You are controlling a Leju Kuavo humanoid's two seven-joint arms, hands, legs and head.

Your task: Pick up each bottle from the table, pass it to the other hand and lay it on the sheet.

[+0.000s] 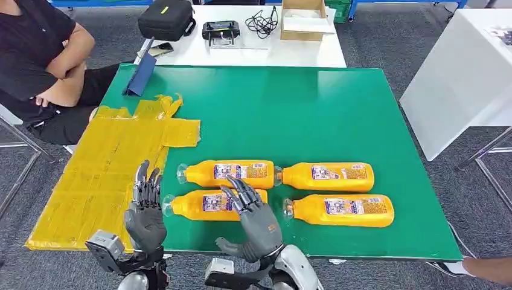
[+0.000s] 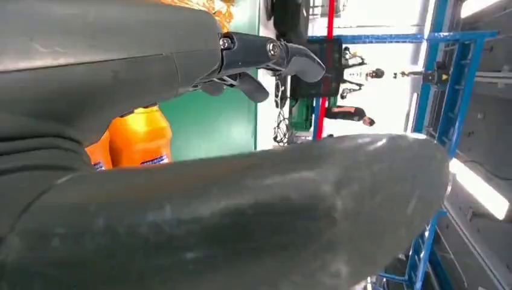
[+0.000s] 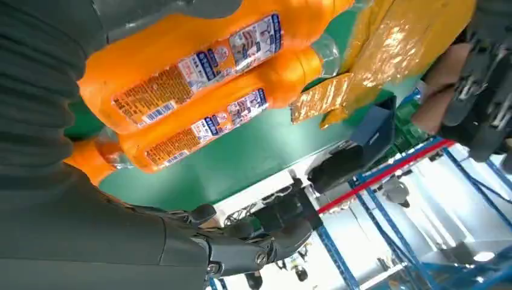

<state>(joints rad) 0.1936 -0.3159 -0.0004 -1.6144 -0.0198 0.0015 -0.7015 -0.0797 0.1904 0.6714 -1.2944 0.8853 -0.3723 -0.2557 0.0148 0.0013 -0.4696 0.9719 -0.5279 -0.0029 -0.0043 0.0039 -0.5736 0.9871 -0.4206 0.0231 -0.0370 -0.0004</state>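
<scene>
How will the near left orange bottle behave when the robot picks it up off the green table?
The bottle lies on its side and looks rounded, so a nudge may roll it. It looks full of orange liquid, so probably heavy for its size. The smooth plastic and glossy label could be slippery. The right robot hand hovers over it with fingers apart, so a wrap around the middle seems safest.

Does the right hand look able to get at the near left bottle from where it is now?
Probably yes. The right hand hovers open right over the near left bottle, with nothing between them. The bottle behind it lies close alongside, which may crowd the fingers a little.
</scene>
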